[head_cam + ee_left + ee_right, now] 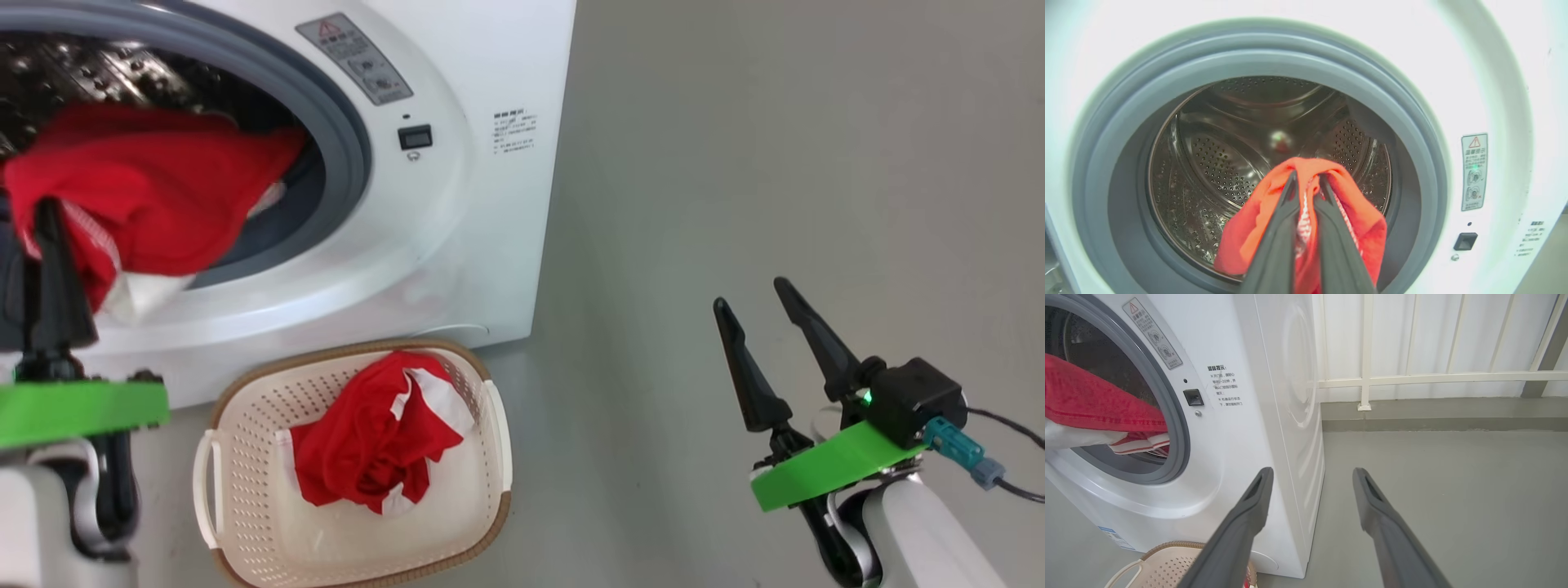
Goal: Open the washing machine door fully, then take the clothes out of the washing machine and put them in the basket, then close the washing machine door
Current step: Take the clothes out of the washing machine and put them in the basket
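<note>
Left hand (1306, 177) closed on red garment (1274, 220) at drum mouth of washing machine (482, 245). Garment to be lifted clear of grey ring (347, 139), swung toward 5 o'clock in head view, and released over basket (343, 353), where other garment (367, 449) lies. Right hand (751, 296) open, idle. Drum bottom partly hidden behind cloth; whether more clothes remain cannot be told.

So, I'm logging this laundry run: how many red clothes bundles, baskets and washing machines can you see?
Red clothes bundles: 2
Baskets: 1
Washing machines: 1
Total: 4
</note>
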### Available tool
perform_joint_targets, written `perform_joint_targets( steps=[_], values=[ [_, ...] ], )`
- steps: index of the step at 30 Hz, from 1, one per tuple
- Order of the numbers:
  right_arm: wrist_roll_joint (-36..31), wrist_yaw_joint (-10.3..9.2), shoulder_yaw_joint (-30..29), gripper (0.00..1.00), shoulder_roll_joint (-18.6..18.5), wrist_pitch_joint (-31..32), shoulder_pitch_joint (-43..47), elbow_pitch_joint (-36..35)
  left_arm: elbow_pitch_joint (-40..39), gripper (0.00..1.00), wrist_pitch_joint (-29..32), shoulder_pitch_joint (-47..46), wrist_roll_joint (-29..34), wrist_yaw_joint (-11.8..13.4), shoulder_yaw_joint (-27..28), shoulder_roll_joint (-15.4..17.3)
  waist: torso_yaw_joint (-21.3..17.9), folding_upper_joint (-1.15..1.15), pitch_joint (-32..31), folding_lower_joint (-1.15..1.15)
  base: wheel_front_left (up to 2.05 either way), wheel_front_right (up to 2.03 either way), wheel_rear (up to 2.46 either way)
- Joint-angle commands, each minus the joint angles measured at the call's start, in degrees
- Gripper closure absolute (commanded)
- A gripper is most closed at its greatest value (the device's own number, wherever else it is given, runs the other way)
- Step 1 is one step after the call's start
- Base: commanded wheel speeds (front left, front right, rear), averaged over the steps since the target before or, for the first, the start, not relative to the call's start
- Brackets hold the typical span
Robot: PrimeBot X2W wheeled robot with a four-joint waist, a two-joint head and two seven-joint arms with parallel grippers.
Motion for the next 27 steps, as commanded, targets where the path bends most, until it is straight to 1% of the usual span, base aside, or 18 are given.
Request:
perform_joint_targets(
  steps=[1,4,5,7,11,12,15,17,20,23,27],
  values=[
    [0.7,0.19,1.0,0.00,0.0,-0.4,0.9,-1.2,-4.2,1.00,-0.5,2.2,0.4,0.6,2.4,1.1,0.2,0.00,-1.3,0.00,0.00,0.00,0.00],
    [0.8,0.19,0.8,0.00,0.3,-0.4,1.4,-1.1,-8.4,1.00,-0.5,5.6,0.5,0.8,2.5,0.3,0.0,0.00,-2.5,0.00,0.00,0.00,0.00],
    [0.8,0.19,0.8,0.00,0.3,-0.4,1.4,-1.1,-8.4,1.00,-0.5,5.6,0.5,0.8,2.5,0.3,0.0,0.00,-2.5,0.00,0.00,0.00,0.00],
    [0.8,0.19,0.7,0.00,0.4,-0.4,1.8,-1.2,-12.2,1.00,-0.5,7.7,0.7,1.0,2.3,-0.4,0.0,0.00,-3.0,0.00,0.00,0.00,0.00],
    [0.8,0.19,0.2,0.00,0.5,-0.4,2.4,-1.4,-19.2,1.00,-0.3,11.8,0.6,2.1,1.5,-2.1,0.2,0.00,-3.6,0.00,0.00,0.00,0.00],
    [0.8,0.19,0.0,0.00,0.5,-0.4,2.6,-1.6,-22.1,1.00,0.0,13.9,0.6,2.6,0.9,-2.7,0.3,0.00,-3.7,0.00,0.00,0.00,0.00],
    [0.9,0.19,-0.1,0.00,0.5,-0.4,2.8,-1.8,-25.3,1.00,0.6,16.6,0.4,3.2,-0.5,-3.5,0.6,0.00,-3.1,0.00,0.00,0.00,0.00],
    [0.9,0.19,-0.2,0.00,0.4,-0.4,2.8,-1.8,-25.6,1.00,1.4,18.0,-0.3,3.5,-1.8,-4.0,1.0,0.00,-2.5,0.00,0.00,0.00,0.00],
    [0.8,0.19,0.2,0.00,0.4,-0.4,2.4,-1.8,-23.7,1.00,1.7,19.2,-1.3,3.8,-3.3,-4.4,1.2,0.00,-1.2,0.00,0.00,0.00,0.00],
    [1.2,0.19,0.5,0.00,0.3,-0.4,1.7,-2.0,-20.6,1.00,2.3,19.1,-0.2,3.3,-5.9,-4.4,1.5,0.00,0.4,0.00,0.00,0.00,0.00],
    [1.2,0.19,0.8,0.00,0.0,-0.4,0.9,-2.1,-14.3,1.00,2.6,17.3,-1.7,2.7,-7.5,-4.6,1.8,0.00,2.6,0.00,0.00,0.00,0.00]
  ],
)
